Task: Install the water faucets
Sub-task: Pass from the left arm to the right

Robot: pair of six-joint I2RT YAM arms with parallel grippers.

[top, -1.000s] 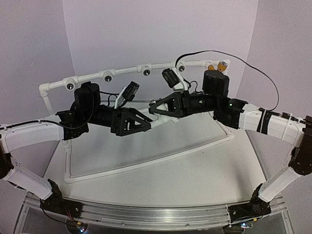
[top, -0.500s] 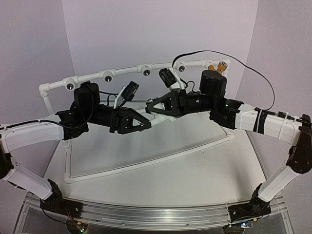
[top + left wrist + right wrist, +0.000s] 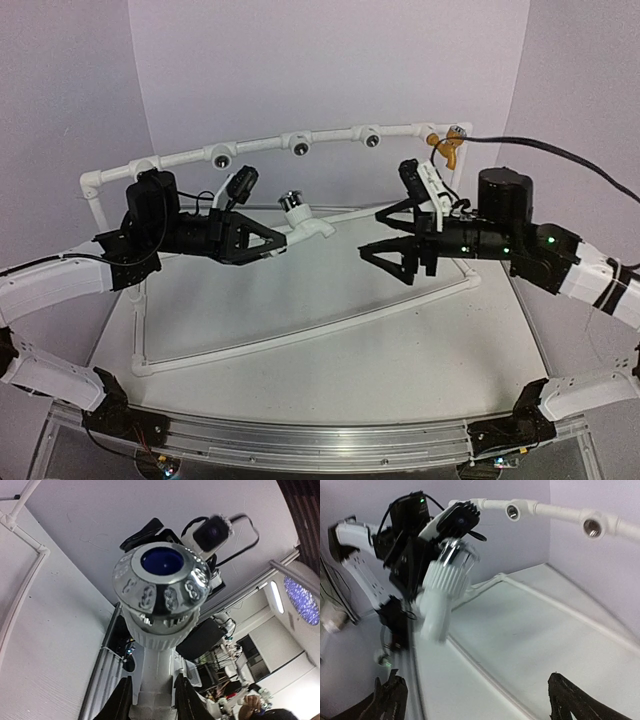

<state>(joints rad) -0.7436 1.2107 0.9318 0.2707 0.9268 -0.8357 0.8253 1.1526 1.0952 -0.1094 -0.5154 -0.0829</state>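
Note:
My left gripper (image 3: 272, 240) is shut on the white water faucet (image 3: 308, 229), held in the air over the middle of the table with its chrome knob (image 3: 293, 203) on top. In the left wrist view the faucet's white stem (image 3: 157, 680) sits between my two black fingers (image 3: 120, 702), and the blue-centred knob (image 3: 161, 580) stands in the middle of the view. My right gripper (image 3: 372, 233) stands open to the right of the faucet, apart from it and empty. The right wrist view shows the faucet (image 3: 440, 600) blurred ahead. The yellow-orange faucet (image 3: 443, 148) sits at the right end of the pipe frame.
The white pipe frame (image 3: 262, 147) arches along the back with several round dark sockets (image 3: 513, 511) facing forward. A low white pipe (image 3: 300, 335) runs diagonally across the tabletop. A black cable (image 3: 560, 152) loops above the right arm.
The right gripper has let go of the white faucet, opened wide and pulled back to the right. The left gripper has shut on the faucet and drawn it slightly left.

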